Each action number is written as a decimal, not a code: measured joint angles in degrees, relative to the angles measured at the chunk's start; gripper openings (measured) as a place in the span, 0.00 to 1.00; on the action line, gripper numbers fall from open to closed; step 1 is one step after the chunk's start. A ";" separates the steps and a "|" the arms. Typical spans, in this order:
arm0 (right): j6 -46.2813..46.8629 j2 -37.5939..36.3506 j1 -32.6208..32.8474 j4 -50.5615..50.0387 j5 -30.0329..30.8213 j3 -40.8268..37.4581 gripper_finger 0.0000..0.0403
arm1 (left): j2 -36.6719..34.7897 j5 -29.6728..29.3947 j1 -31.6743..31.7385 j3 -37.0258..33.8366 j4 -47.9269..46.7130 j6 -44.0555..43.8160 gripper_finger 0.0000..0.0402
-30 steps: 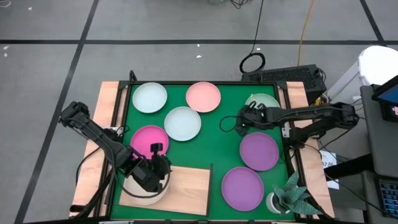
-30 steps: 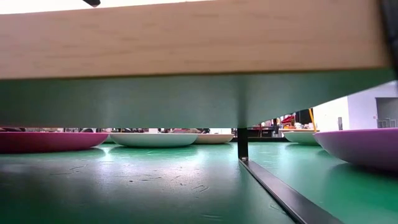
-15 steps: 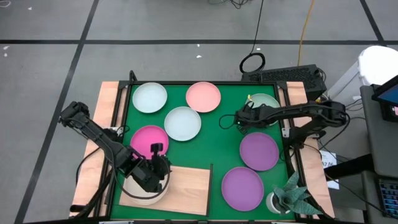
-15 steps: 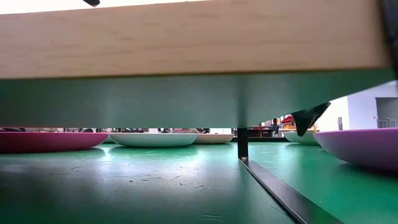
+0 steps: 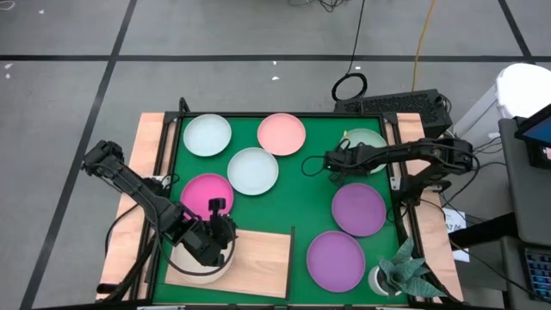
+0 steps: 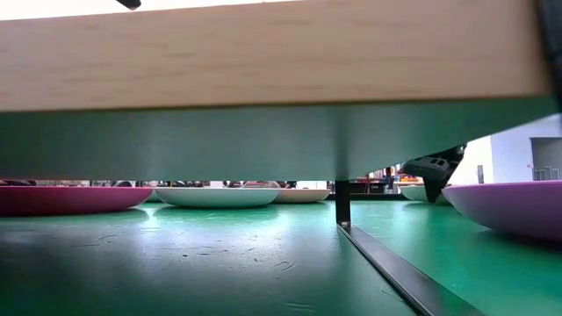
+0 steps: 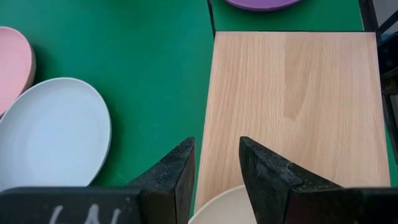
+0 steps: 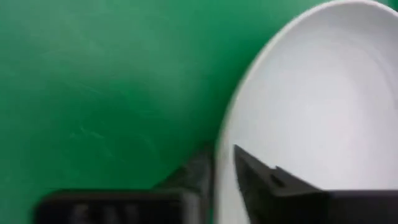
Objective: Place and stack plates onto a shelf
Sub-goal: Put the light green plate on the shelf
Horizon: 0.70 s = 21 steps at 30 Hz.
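Several plates lie on the green mat point(image 5: 310, 185): mint-white point(image 5: 207, 135), salmon point(image 5: 281, 134), white point(image 5: 253, 170), magenta point(image 5: 205, 195) and two purple point(image 5: 358, 208) point(image 5: 336, 260). The pale green plate point(image 5: 368, 139) rests at the far right, and my right gripper point(image 5: 331, 164) is shut on its rim. A beige plate point(image 5: 191, 269) rests on the light-wood shelf point(image 5: 263, 258) at the near edge. My left gripper point(image 7: 217, 163) hangs open over that plate's rim point(image 7: 221, 208); I cannot tell whether it touches. My right gripper has the pale green plate's rim point(image 8: 222, 140) on the side toward the table's left. One finger point(image 8: 264, 177) is inside the plate and the other point(image 8: 198, 171) outside. The fingers come from above, pointing down point(image 6: 435, 175). The plate lies on the mat.
A dark upright strip point(image 5: 293, 248) edges the shelf's right side. A small potted plant point(image 5: 403, 275) stands at the near right corner. Wooden boards and dark rails point(image 5: 164, 155) flank the mat. Bare mat shows in the middle point(image 5: 301, 207).
My right gripper has gone a little toward the table's left edge and come down onto the left rim of the pale green plate; in the low view its fingers have dropped into sight.
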 joint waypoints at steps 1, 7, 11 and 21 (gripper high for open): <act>-0.79 -0.29 0.02 0.17 0.04 0.00 0.05 | 0.00 0.00 0.00 0.00 -0.01 -0.02 0.33; -11.22 -2.95 3.31 0.35 -1.14 1.09 0.01 | 0.00 -0.01 0.00 0.00 -0.12 -0.33 0.33; -15.94 -4.96 7.98 3.48 -2.44 3.94 0.01 | 0.00 -0.32 0.00 0.00 -0.31 -0.44 0.33; -26.35 -5.43 21.34 8.34 -4.31 17.44 0.00 | -1.51 -7.45 0.26 1.22 -4.48 -0.88 0.33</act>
